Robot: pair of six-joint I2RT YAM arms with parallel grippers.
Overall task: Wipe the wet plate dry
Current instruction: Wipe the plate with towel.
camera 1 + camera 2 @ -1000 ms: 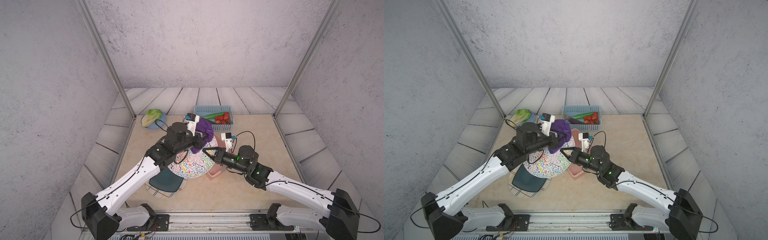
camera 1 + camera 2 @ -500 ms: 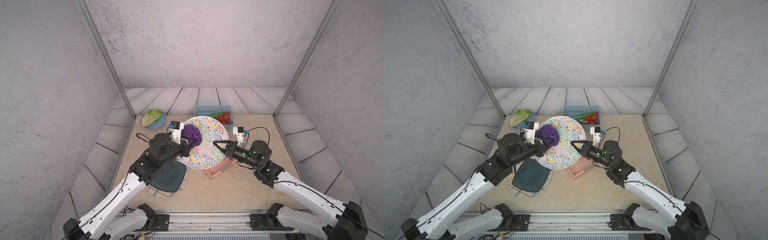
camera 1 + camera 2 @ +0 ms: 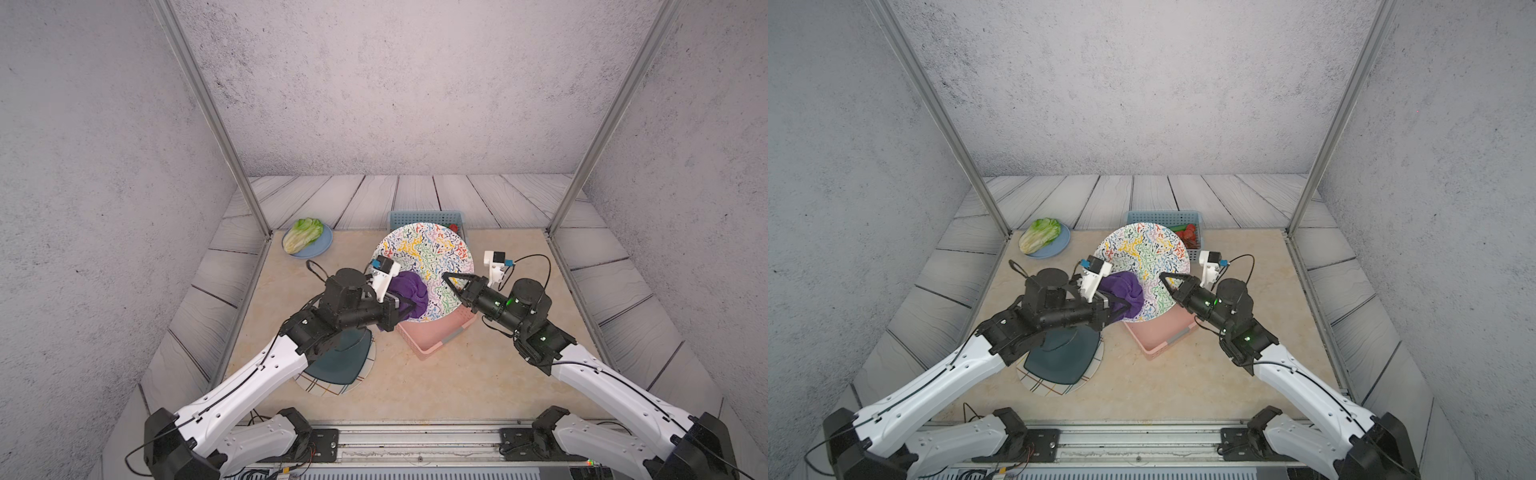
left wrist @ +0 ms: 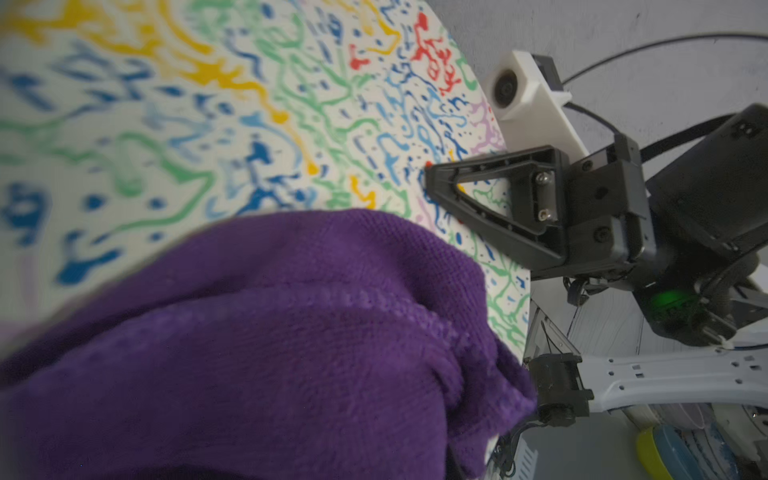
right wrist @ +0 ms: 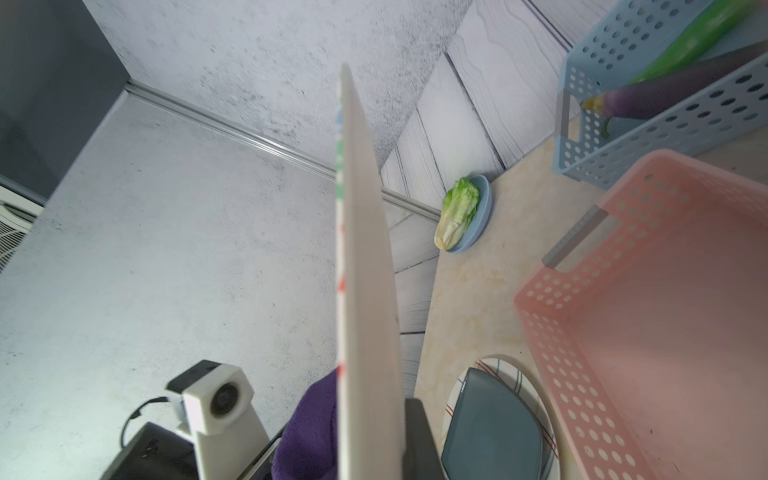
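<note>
- Plate (image 3: 424, 249): it is lifted off the worktop (image 3: 415, 386), above the pink basket (image 3: 436, 338) and in front of the blue basket (image 3: 424, 216), as both top views show.
- The right jaws are closed on its rim at the side nearest the right arm. The left jaws are closed on a bunched purple cloth (image 3: 411, 291), which lies against the lower part of the patterned face.
- Risk, as a judgement: one pinch on a wet rim is the only support. A hard push from the cloth far from that pinch could lever the plate round in the jaws or slide it out, dropping it onto the basket or worktop.
- The upper face lies clear of the cloth and may stay wet if missed.
- Being round, the plate has no long axis. It stands tilted up on edge, patterned face toward the left arm and the top cameras. The right wrist view sees it edge-on.
</note>
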